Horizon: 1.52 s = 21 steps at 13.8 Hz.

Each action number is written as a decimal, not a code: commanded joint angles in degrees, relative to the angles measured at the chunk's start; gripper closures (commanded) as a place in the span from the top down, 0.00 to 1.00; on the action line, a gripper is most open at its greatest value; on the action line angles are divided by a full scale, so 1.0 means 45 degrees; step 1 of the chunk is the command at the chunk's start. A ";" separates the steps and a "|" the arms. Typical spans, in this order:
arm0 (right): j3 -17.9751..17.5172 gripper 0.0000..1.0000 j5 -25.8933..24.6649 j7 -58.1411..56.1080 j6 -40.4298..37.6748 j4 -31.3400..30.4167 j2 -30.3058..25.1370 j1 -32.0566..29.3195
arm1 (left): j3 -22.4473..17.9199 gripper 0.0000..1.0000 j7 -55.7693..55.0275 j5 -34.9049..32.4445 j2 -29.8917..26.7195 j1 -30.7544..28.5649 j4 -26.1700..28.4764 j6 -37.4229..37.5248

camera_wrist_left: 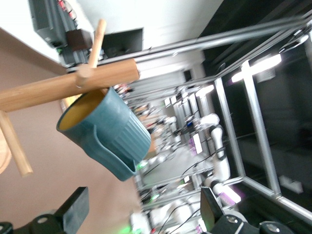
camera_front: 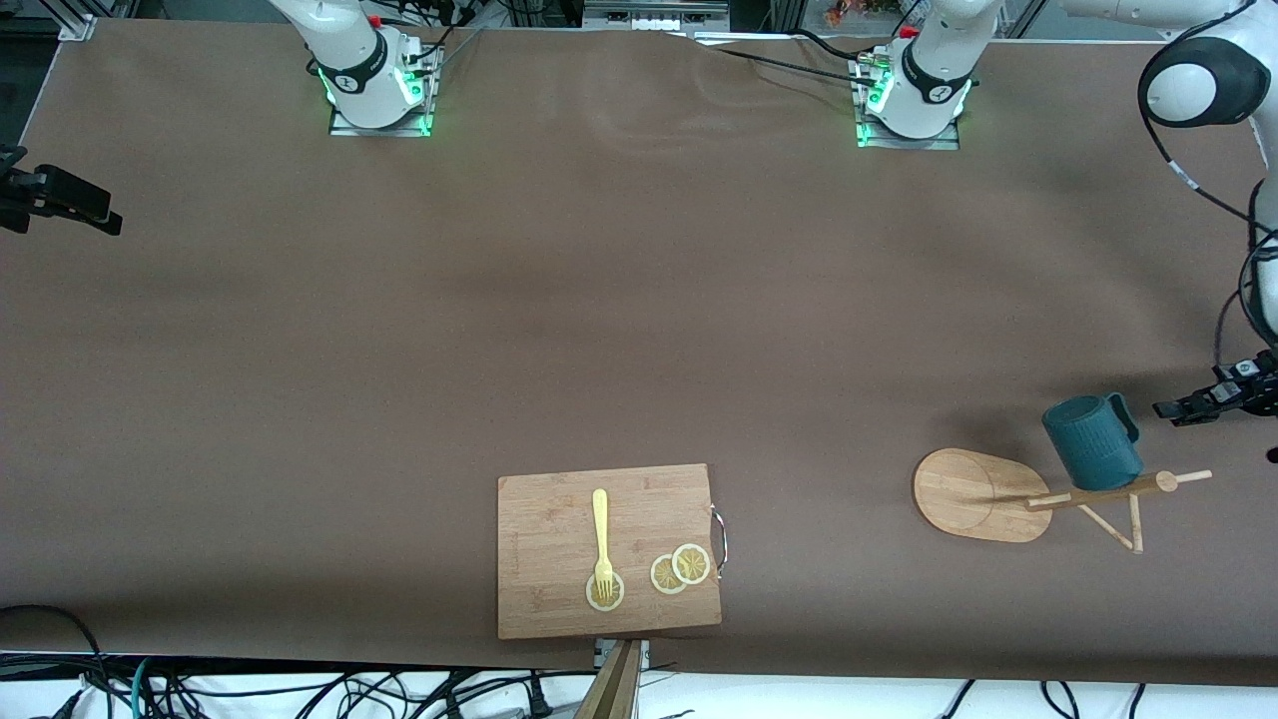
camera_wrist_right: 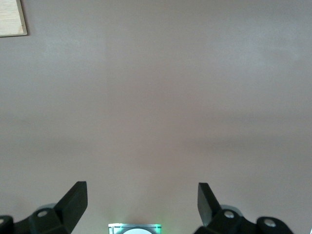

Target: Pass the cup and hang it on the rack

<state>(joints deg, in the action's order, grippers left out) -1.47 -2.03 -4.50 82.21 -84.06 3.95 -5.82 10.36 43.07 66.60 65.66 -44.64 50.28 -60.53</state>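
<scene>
The dark teal cup [camera_front: 1090, 444] hangs on the bamboo rack [camera_front: 973, 494] at the left arm's end of the table, up against the rack's post and pegs. In the left wrist view the cup [camera_wrist_left: 105, 134] sits under the rack's post [camera_wrist_left: 63, 85], its yellowish inside showing. My left gripper [camera_front: 1183, 407] is open and empty, beside the cup and apart from it; it also shows in the left wrist view [camera_wrist_left: 142, 195]. My right gripper [camera_wrist_right: 141, 187] is open and empty, high over bare table near its own base.
A rectangular wooden cutting board [camera_front: 559, 519] lies near the front edge, with a yellow fork [camera_front: 600, 529] and lemon slices [camera_front: 681, 569] on it. Its corner shows in the right wrist view [camera_wrist_right: 10, 17]. My black right gripper sticks in at the right arm's end.
</scene>
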 commanded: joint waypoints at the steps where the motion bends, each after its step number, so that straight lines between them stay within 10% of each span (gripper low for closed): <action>1: -0.0043 1.00 0.0197 -0.0212 0.0110 -0.0187 -0.0174 -0.0152 | -0.0369 1.00 -0.0196 -0.2659 -0.2065 0.0602 -0.0137 0.0013; 9: -0.0043 1.00 0.0197 -0.0387 0.0110 -0.0168 -0.0174 -0.0230 | -0.0291 1.00 -0.1480 -1.1917 -0.7224 0.5224 0.0000 -0.0670; 16: -0.0024 1.00 0.0178 -0.0447 0.0110 -0.0168 -0.0174 -0.0250 | -0.0232 1.00 -0.6520 -1.7740 -0.8341 1.1630 0.0058 -0.0886; 21: 0.0035 1.00 0.0197 -0.0447 0.0110 -0.0167 -0.0174 -0.0250 | -0.0115 1.00 -0.7267 -1.7787 -0.8556 1.2225 0.0507 -0.1196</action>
<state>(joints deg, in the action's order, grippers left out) -1.25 -2.00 -5.30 82.23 -84.07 3.95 -6.25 10.34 10.08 -12.54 29.64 11.53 49.58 -63.88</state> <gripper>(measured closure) 0.000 0.000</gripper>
